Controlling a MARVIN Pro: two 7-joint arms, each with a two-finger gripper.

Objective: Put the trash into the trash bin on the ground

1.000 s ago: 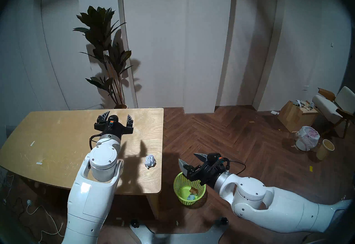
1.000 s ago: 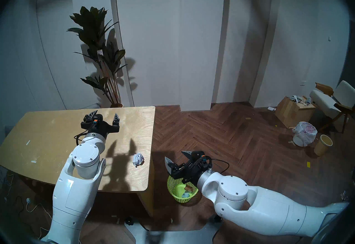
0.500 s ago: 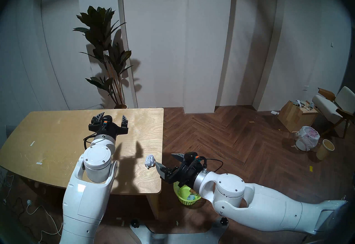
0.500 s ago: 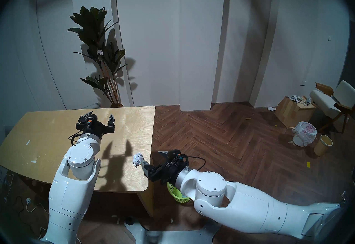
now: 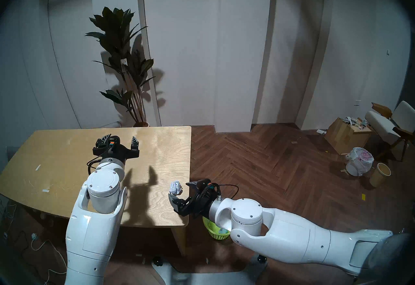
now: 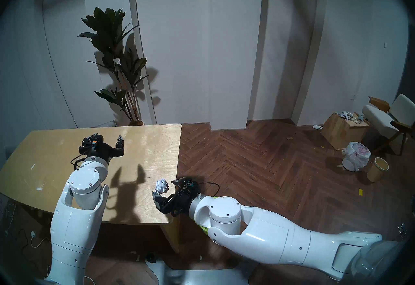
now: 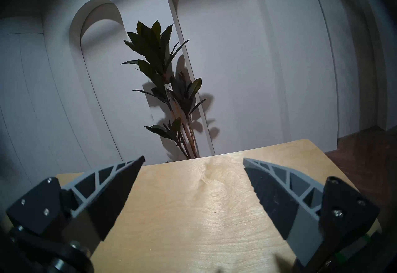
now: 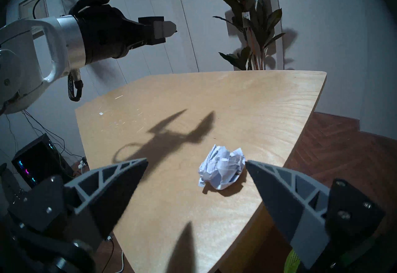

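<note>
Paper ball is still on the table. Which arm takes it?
Right. The right gripper is open at the table's right edge with the paper ball almost between its fingers, and the green bin sits just below that arm. The left gripper is open farther back over the table.

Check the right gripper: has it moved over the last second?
Yes. The right gripper has swung left, from above the green bin to over the table's right edge, open, beside the paper ball.
</note>
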